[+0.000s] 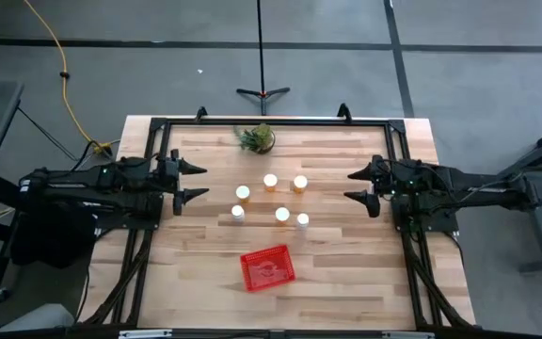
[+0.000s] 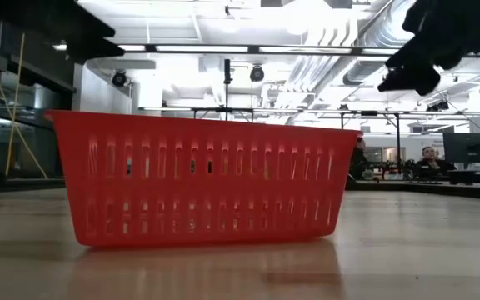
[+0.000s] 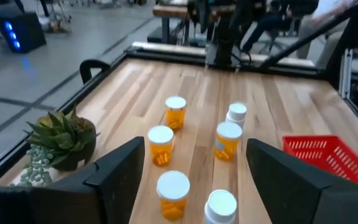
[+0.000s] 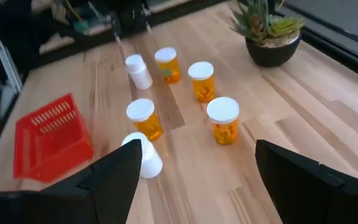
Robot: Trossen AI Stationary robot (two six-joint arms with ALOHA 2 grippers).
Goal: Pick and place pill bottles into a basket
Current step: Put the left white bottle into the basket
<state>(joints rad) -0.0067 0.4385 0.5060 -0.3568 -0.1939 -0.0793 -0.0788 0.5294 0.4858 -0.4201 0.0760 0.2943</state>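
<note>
With both end effectors, left (image 1: 199, 183) and right (image 1: 351, 185), wide open and empty, closely clustered pill bottles (image 1: 271, 200) risk toppling neighbours before reaching the red basket (image 1: 268, 267).

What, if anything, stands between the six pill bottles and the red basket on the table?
Nothing visible does. The pill bottles stand clustered mid-table, and only bare wood separates them from the basket. The potted plant sits on their far side.
</note>
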